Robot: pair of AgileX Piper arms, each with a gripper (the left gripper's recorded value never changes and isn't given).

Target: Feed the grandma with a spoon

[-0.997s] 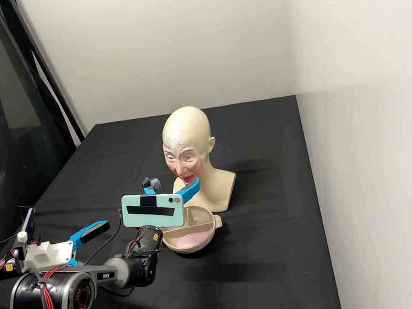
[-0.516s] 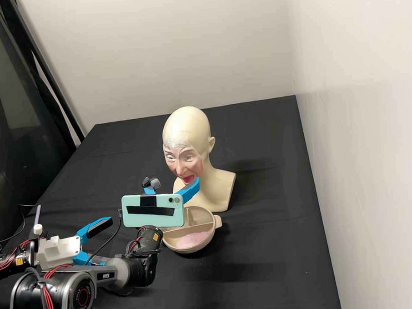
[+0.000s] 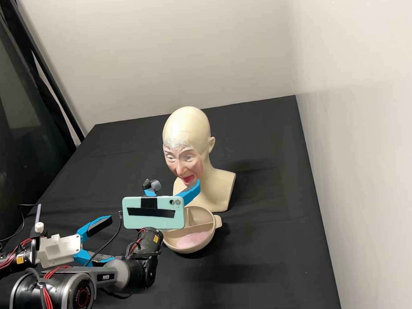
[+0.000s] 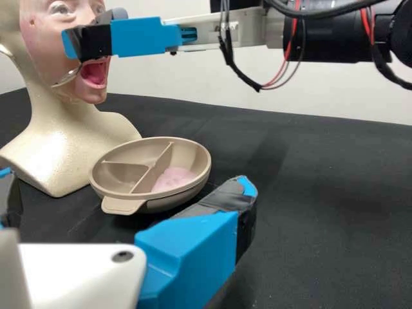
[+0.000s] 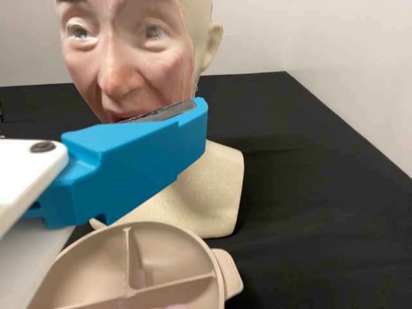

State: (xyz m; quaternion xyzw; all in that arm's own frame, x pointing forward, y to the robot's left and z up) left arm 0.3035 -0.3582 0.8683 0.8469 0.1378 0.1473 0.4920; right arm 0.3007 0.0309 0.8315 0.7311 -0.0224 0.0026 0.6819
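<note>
The grandma mannequin head [image 3: 187, 141] stands mid-bench with its mouth open. My right gripper [image 3: 193, 186] is raised at the mouth, open, its left finger bearing a thin spoon [image 4: 64, 78] whose bowl is at the lips. A tan divided bowl [image 3: 208, 216] sits just in front of the bust, with pink food [image 3: 189, 241] in one compartment. My left gripper [image 3: 100, 239] hangs low at the near left, apart from the bowl, open and holding nothing. The left wrist view shows the bowl [image 4: 193, 151] and head [image 4: 38, 129] beyond my left gripper [image 4: 125, 183].
A mint phone [image 3: 154, 211] is mounted across the right arm's wrist. A white wall runs along the bench's right edge and another along the back. A dark panel stands at the left. Cables trail by the left arm.
The left gripper has shifted a little to the right. The right gripper has sunk very slightly at the mouth.
</note>
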